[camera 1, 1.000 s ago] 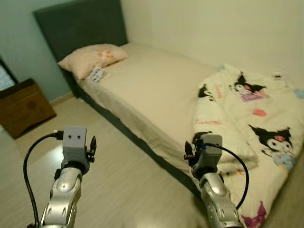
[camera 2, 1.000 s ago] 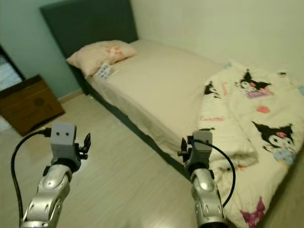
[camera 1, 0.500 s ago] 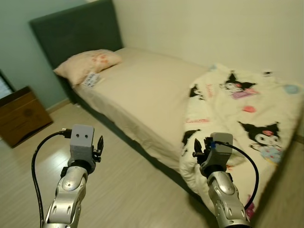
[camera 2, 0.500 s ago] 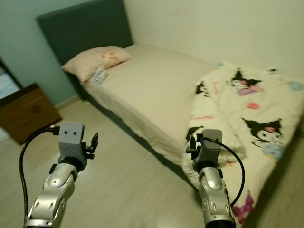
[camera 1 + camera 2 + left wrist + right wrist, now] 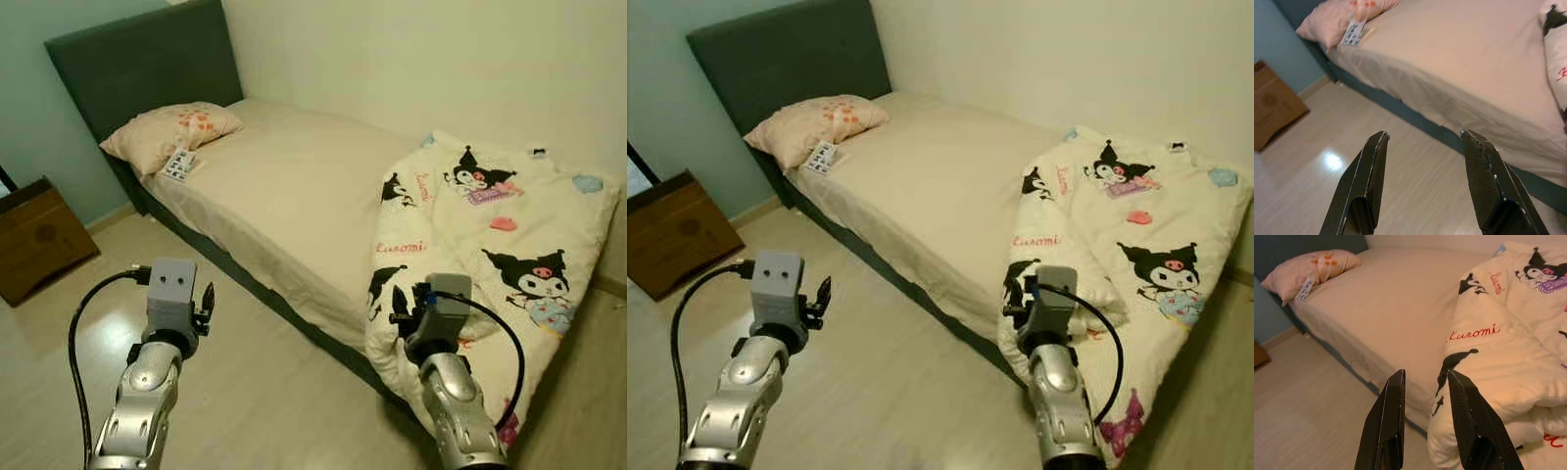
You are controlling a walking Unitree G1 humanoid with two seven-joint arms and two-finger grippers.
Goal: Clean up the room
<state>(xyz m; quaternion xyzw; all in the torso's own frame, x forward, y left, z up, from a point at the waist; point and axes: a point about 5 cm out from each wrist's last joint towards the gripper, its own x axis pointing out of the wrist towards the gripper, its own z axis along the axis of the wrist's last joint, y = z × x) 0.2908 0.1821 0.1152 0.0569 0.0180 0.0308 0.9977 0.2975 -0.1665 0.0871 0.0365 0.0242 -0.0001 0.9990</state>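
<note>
Nearest, the left hand (image 5: 1422, 186) hangs over the pale wood floor (image 5: 245, 382) with its two black fingers spread wide and nothing between them. To the right, the right hand (image 5: 1422, 421) is raised just before the near edge of the bed (image 5: 294, 196), its fingers parted by a narrower gap and holding nothing; it points at the hanging corner of the quilt (image 5: 490, 235). That quilt, white with black cartoon figures and red lettering, lies bunched over the right end of the bed, folded over itself, its near corner drooping past the mattress edge toward the floor. Left of it the beige sheet lies bare and fairly smooth, running away toward the far left. On the left side of the room, near the wall, a brown cardboard box (image 5: 39, 240) stands on the floor, apart from the bed. At the far left end of the bed a pink pillow (image 5: 167, 132) rests against the dark headboard (image 5: 137, 59), and a small patterned white packet (image 5: 178, 164) lies on the sheet just beside the pillow's near edge.
</note>
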